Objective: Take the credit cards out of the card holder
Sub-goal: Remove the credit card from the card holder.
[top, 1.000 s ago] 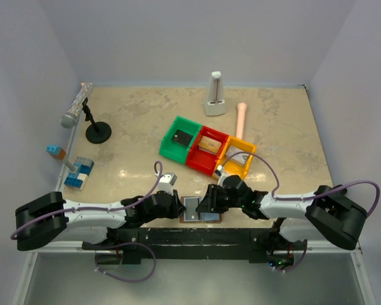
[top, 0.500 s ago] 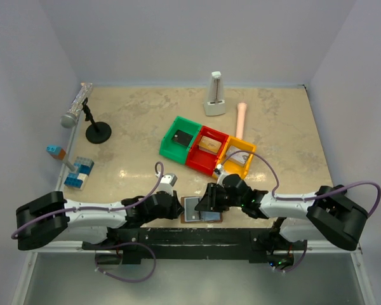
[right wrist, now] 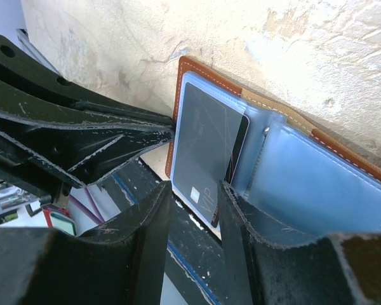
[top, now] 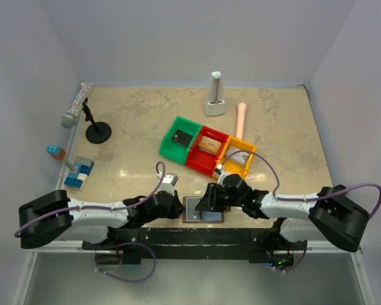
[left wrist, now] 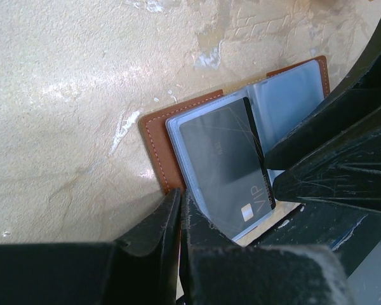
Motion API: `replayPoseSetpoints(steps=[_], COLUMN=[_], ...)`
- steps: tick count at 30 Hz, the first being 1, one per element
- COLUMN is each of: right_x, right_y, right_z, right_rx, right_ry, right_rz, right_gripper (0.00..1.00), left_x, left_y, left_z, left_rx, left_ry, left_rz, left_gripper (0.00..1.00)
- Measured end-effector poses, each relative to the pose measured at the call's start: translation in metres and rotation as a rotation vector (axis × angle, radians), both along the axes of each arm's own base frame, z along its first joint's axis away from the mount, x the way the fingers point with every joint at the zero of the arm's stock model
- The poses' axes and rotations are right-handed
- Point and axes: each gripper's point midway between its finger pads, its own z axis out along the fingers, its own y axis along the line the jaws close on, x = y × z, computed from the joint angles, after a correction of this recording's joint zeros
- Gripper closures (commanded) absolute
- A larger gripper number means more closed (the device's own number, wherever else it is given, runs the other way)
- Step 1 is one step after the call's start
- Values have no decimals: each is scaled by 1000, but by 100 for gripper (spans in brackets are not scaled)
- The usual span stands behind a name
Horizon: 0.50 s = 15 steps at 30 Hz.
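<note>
The card holder [top: 204, 215] lies open at the table's near edge, brown outside with pale blue sleeves. It also shows in the left wrist view [left wrist: 155, 145] and the right wrist view [right wrist: 324, 190]. A dark grey card marked VIP [left wrist: 222, 162] sticks partly out of its left sleeve, and shows in the right wrist view too [right wrist: 203, 143]. My left gripper [left wrist: 180, 198] is shut on the holder's brown left edge [top: 179, 206]. My right gripper [right wrist: 195, 189] is open, its fingertips either side of the card's protruding VIP end [top: 207, 202].
Green [top: 178, 140], red [top: 206, 150] and yellow [top: 239, 159] bins stand in a row just behind the grippers. A microphone on a stand [top: 95, 130] and blue blocks [top: 79, 173] are at the left. A white object [top: 214, 95] and a pink cylinder [top: 241, 118] are at the back.
Both grippers and the holder have shifted only slightly. The left gripper has closed on the holder's edge, and the right gripper has stayed at the card.
</note>
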Motion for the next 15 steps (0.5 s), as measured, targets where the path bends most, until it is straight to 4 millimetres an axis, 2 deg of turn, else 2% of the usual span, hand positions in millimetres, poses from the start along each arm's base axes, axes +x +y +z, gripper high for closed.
replayPoseSetpoints(steps=[15], right_x=[-1], right_y=[-3], right_z=[-1], right_rx=[-13], right_ry=[-2], right_rz=[0], right_gripper=[59], left_x=[0], left_y=[0], left_z=[0], left_rx=[0], left_ry=[1], left_rz=[1], left_gripper=[95])
